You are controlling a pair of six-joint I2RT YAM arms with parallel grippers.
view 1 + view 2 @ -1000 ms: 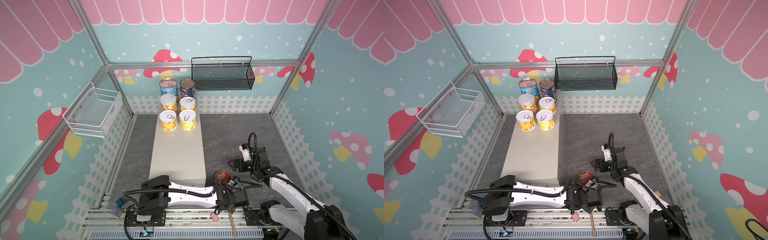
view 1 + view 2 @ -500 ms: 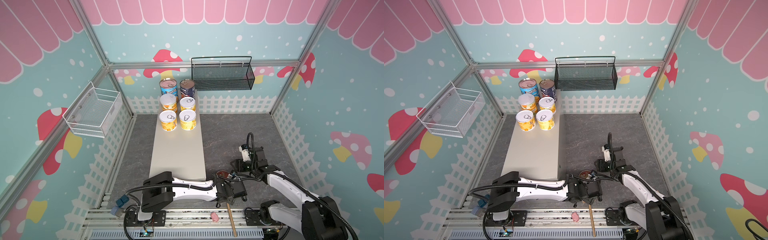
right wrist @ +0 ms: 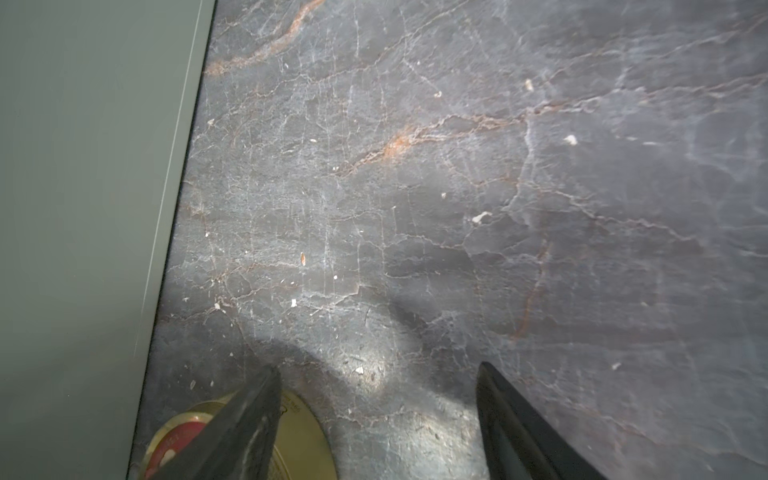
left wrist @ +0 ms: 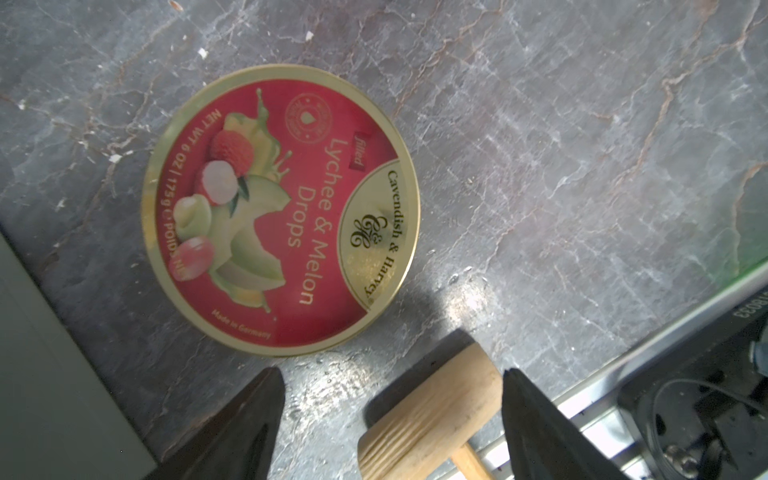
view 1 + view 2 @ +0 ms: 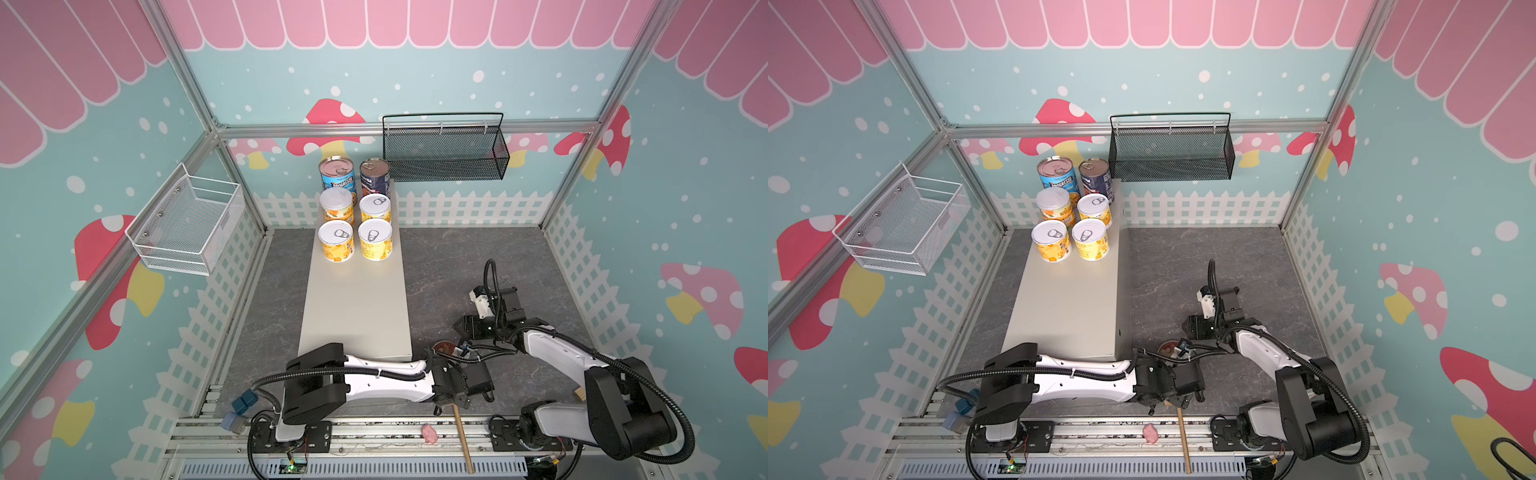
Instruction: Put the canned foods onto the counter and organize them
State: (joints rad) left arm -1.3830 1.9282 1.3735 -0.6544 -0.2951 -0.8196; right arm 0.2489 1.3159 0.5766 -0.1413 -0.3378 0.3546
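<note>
Paired up at the far end of the counter [image 5: 357, 316], well ahead of both grippers and likely set there to keep the near end free: six cans [image 5: 375, 210]. Not yet lifted, flat and lid-up on the floor just ahead of the fingertips of the left gripper [image 4: 390, 374] and partly covered by one finger of the right gripper [image 3: 378, 365], contact unclear: the red-lidded tin [image 4: 280, 210]. Left arm laid out low along the front edge, right arm bent at the elbow, angled in to meet it, jaws wide and empty on both, the head of a wooden mallet [image 4: 432, 411] lying between the left fingers and likely in the way.
</note>
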